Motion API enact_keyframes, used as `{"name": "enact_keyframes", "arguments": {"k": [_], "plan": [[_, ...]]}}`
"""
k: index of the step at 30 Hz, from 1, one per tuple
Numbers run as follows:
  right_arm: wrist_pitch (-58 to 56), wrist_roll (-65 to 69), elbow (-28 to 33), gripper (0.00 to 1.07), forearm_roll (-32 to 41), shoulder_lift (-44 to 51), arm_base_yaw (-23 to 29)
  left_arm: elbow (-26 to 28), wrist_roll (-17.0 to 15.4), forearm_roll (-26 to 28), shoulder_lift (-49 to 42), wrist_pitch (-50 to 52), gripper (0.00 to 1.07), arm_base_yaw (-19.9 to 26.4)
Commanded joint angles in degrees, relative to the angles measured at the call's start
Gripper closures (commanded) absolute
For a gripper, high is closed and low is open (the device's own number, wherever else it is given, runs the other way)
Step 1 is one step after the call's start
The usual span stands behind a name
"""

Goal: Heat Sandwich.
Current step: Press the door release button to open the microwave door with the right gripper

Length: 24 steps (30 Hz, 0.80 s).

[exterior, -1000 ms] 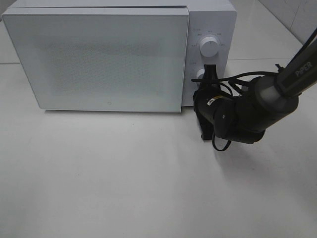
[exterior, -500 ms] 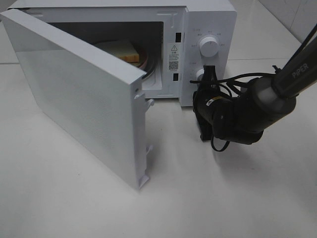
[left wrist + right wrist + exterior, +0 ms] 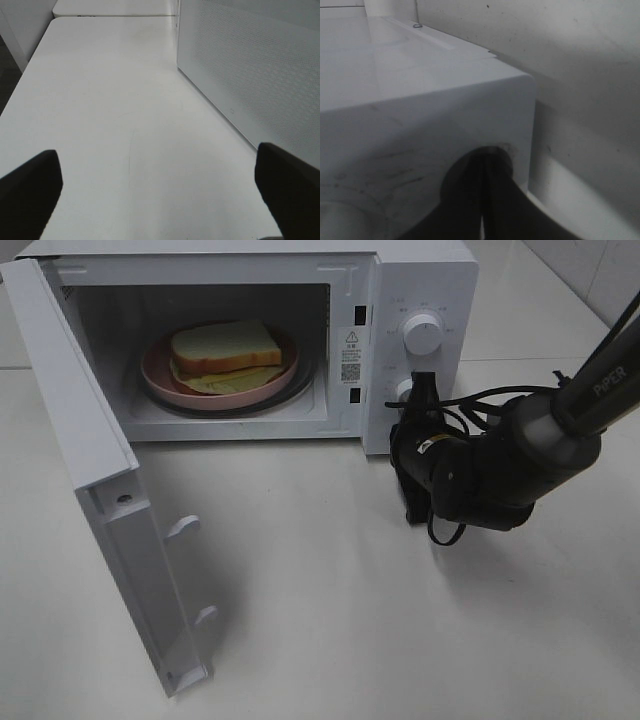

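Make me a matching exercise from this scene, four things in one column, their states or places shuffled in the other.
1. microwave door
2. sandwich
3. left claw
4. right claw

a. shut, at the control panel
b. swung wide on its hinge
c. spread apart, empty
d. on the pink plate

Pairs: 1-b, 2-d, 3-c, 4-a.

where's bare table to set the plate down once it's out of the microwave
The widest bare patch of table lies in front of the microwave, between the open door and the right arm. Crowded: the microwave's right front corner, where the shut right end effector sits against it, and the cavity, filled by the sandwich on its pink plate.
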<state>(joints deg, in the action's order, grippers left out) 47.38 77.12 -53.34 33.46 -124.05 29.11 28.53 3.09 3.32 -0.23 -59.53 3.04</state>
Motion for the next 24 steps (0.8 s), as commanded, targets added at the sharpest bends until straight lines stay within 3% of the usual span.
{"name": "enact_keyframes", "arguments": {"k": [1, 17, 24], "plan": [[8.54, -0.34, -1.66, 1.07, -3.78, 2.23, -1.72, -0.23, -0.34, -0.06, -1.2, 0.52, 0.06, 0.06], [-4.64, 1.49, 7.51, 1.07, -4.41, 6.88, -0.34, -0.23, -0.34, -0.06, -1.2, 0.52, 0.06, 0.06], [-9.68, -4.58, 10.66, 1.06, -4.81, 12.49, -0.34, -0.23, -0.34, -0.06, -1.2, 0.52, 0.06, 0.06]]}}
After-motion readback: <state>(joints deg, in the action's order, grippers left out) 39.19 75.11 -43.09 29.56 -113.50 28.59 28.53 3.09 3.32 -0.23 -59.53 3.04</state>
